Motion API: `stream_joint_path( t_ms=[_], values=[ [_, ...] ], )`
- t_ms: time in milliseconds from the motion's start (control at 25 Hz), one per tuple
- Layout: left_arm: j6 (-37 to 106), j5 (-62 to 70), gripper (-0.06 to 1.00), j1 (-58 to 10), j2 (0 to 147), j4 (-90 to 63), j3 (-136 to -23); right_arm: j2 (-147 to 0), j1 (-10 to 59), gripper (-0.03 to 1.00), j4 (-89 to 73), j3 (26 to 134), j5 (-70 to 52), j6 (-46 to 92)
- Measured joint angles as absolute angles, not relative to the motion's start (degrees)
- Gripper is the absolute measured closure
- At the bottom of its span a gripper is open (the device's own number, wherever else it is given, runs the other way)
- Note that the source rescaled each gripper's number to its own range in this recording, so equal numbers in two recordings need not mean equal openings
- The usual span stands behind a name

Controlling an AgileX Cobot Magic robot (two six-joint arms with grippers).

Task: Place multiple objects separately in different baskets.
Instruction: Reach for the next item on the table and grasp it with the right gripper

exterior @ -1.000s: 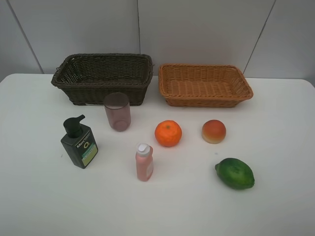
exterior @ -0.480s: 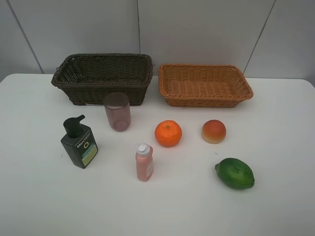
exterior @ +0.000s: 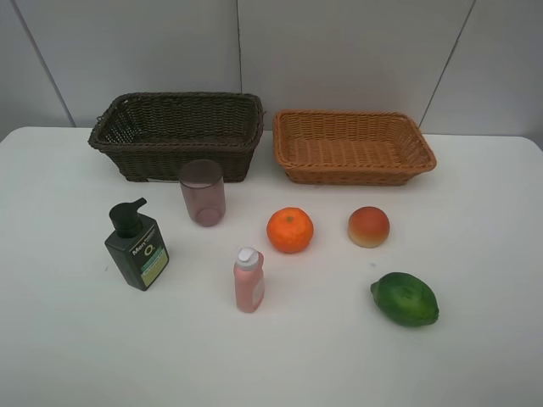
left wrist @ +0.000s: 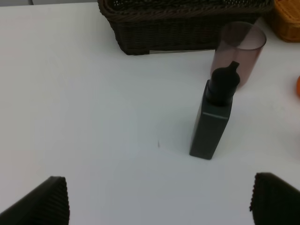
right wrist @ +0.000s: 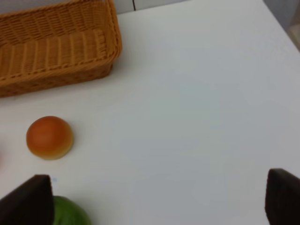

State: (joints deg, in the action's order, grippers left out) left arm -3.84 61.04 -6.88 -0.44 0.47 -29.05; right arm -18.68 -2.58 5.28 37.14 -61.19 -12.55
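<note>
On the white table, the dark brown basket (exterior: 187, 161) and the tan basket (exterior: 352, 175) stand side by side at the back, both with nothing in them. In front stand a mauve cup (exterior: 202, 192), a dark green pump bottle (exterior: 137, 248) and a pink bottle (exterior: 249, 281). An orange (exterior: 290, 230), a peach (exterior: 369, 226) and a green fruit (exterior: 405, 298) lie to the right. My left gripper (left wrist: 161, 201) is open, short of the pump bottle (left wrist: 213, 124). My right gripper (right wrist: 154, 199) is open near the peach (right wrist: 49, 137) and green fruit (right wrist: 70, 213). Neither arm shows in the high view.
A grey panelled wall rises behind the baskets. The table's right edge lies beyond the tan basket (right wrist: 56, 56). The cup (left wrist: 239, 47) stands close in front of the dark basket (left wrist: 183, 33).
</note>
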Motion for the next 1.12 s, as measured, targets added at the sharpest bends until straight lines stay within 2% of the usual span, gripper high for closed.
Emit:
stream_joint_path(
  t_ms=[320, 560, 680, 920, 1120],
  values=[
    [-3.8, 61.0, -0.06, -6.9, -0.4, 0.5, -29.1, -41.4, -0.4, 0.04, -1.1, 44.8, -53.6, -12.5],
    [-3.8, 61.0, -0.06, -6.9, -0.4, 0.5, -29.1, -54.5, 13.7, 0.04, -1.4, 45.2, -49.2, -12.5],
    [-3.8, 61.0, -0.06, -6.9, -0.4, 0.5, -29.1, -61.5, 18.0, 0.04, -1.1, 45.3, -47.5, -12.5],
    [-3.8, 61.0, -0.06, -6.9, -0.4, 0.5, -29.1, -77.2, 22.2, 0.04, 0.3, 49.5, -45.4, -12.5],
    [-3.8, 61.0, -0.06, -6.9, -0.4, 0.5, -29.1, -89.5, 22.6, 0.04, 0.8, 55.5, -43.3, -13.6]
  ],
)
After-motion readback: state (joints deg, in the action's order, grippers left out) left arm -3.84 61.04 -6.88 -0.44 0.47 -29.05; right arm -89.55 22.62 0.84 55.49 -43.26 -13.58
